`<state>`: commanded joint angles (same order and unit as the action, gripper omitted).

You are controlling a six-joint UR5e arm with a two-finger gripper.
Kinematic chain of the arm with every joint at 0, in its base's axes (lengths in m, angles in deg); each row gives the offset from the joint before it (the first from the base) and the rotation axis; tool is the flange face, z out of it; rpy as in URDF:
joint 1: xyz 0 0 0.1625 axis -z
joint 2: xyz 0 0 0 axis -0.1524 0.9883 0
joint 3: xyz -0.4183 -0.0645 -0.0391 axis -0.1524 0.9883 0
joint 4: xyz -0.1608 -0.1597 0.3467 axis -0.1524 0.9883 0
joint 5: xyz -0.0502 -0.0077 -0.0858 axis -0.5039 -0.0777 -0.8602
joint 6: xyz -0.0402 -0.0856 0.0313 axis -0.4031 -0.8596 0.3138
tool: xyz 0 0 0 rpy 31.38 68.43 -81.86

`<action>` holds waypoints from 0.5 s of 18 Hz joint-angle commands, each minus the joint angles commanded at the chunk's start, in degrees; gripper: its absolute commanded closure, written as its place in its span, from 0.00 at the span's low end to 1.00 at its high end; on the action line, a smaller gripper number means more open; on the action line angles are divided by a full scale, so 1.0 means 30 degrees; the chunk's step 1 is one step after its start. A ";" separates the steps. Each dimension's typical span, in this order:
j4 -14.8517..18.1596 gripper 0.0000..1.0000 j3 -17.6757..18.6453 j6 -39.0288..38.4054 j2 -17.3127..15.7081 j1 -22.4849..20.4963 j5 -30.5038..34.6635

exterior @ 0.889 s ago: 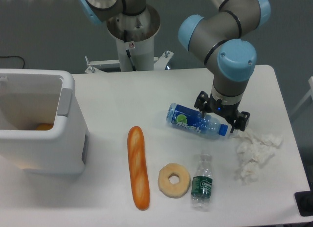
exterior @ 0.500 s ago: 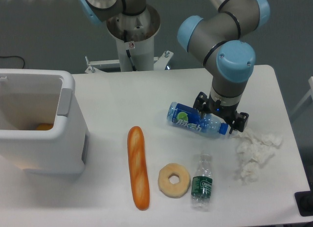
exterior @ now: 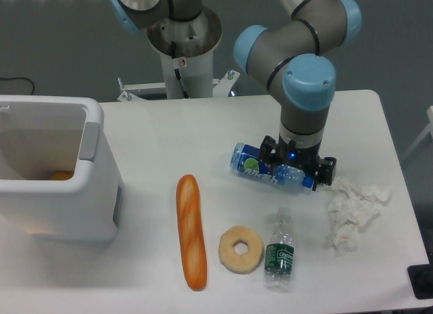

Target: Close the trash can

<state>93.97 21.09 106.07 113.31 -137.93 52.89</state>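
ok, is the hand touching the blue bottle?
Cannot tell. The camera view shows the hand overlapping the blue bottle from above, hiding any gap or contact.

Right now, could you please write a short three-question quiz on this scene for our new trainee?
1. True or false: the trash can is open.
2. What lies nearest the gripper? A) blue bottle B) baguette C) doughnut
3. Fill in: the crumpled tissue lies on the table's ____ side in the image.

Key: 1 true; 2 A; 3 right.
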 joint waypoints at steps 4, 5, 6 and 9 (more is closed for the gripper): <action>0.0030 0.00 -0.0117 -0.2370 -0.1991 0.0730 -0.0204; 0.0029 0.00 -0.0146 -0.3071 -0.2373 0.0849 -0.0205; 0.0058 0.00 -0.0147 -0.3687 -0.2725 0.0937 -0.0176; 0.0117 0.00 -0.0030 -0.5794 -0.3342 0.2251 -0.0117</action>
<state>94.32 21.00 88.68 103.28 -131.17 52.54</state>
